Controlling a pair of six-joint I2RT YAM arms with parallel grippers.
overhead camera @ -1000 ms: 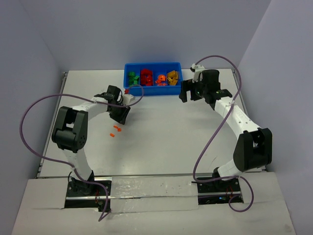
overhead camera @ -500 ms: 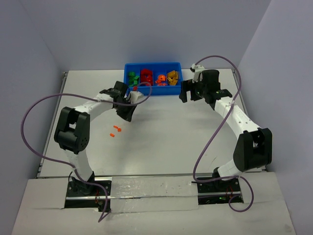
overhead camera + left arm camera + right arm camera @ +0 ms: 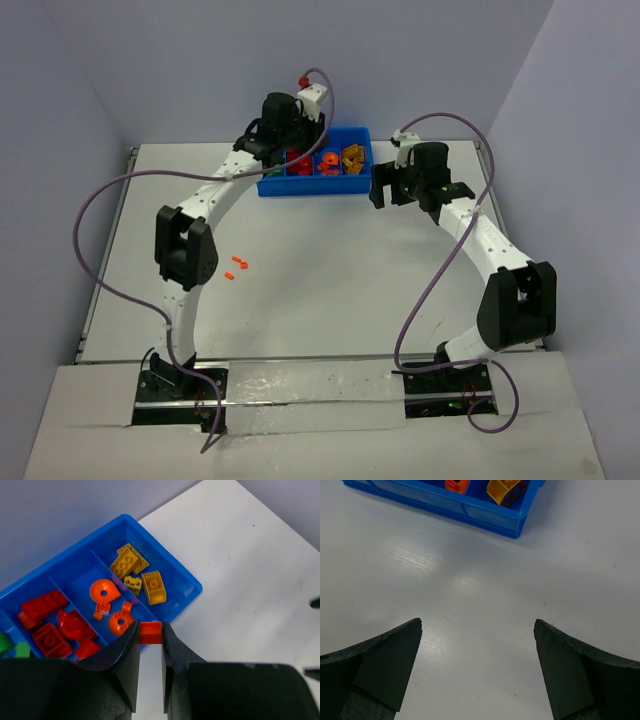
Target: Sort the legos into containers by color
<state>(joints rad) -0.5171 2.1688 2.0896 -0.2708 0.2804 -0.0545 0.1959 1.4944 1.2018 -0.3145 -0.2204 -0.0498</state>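
Observation:
The blue tray (image 3: pixel 197 586) has four containers side by side, with yellow legos (image 3: pixel 136 573), orange legos (image 3: pixel 104 592), red legos (image 3: pixel 50 632) and green legos (image 3: pixel 7 643) in them. My left gripper (image 3: pixel 150 630) is shut on a small orange-red lego (image 3: pixel 150 632), held above the tray's near wall by the orange container. From above, the left gripper (image 3: pixel 288 148) hangs over the tray (image 3: pixel 310 188) and hides its left end. Three small orange legos (image 3: pixel 236 267) lie on the table. My right gripper (image 3: pixel 380 188) stands open just right of the tray, nothing between its fingers.
In the right wrist view the tray's corner (image 3: pixel 519 520) sits at the top, and the right gripper (image 3: pixel 478 625) hovers over bare white table. Purple cables loop beside both arms. Grey walls close off the table's back and sides.
My left arm has swung from the left-middle of the table up and back over the tray, carrying the orange-red lego, and its jaws have tightened. The right arm has not moved.

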